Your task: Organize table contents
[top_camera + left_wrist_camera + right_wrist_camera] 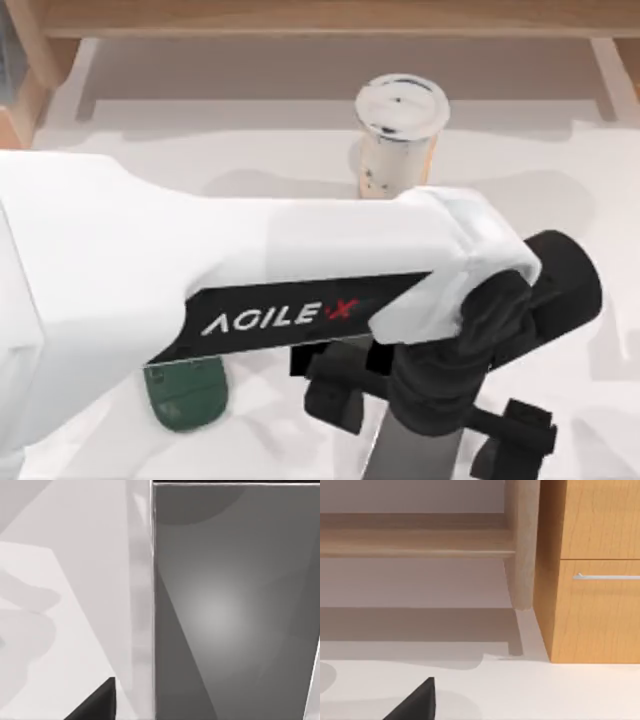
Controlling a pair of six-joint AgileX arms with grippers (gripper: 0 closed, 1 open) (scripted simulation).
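- Across the middle of the top view, the left arm [200,270] reaches from the left toward the lower right; a black band on its white shell reads "AGILE X" in white letters, with the X in red.
- The left tool [420,415] hangs at the bottom centre of that view, straight over the smartphone [410,450], whose grey face pokes out beneath it. Whether the tool is released or clenched cannot be told.
- In the left wrist view the smartphone's [235,610] grey screen lies very near the camera, on the white surface [60,605].
- The dark green phone stand [187,392] sits on the surface [600,330] at lower left, partly under the arm.
- The bubble-tea cup [400,135] stands upright toward the far edge, just beyond the arm, its lid on.
- A black patch, possibly the pad, shows under the arm beside the tool; what it is cannot be settled.
- The light wooden shelf [330,18] runs along the far side; the right wrist view shows its post [522,545] and a wooden cabinet [592,570] with a silver handle [607,576].
- Bare surface lies open at right and far left.
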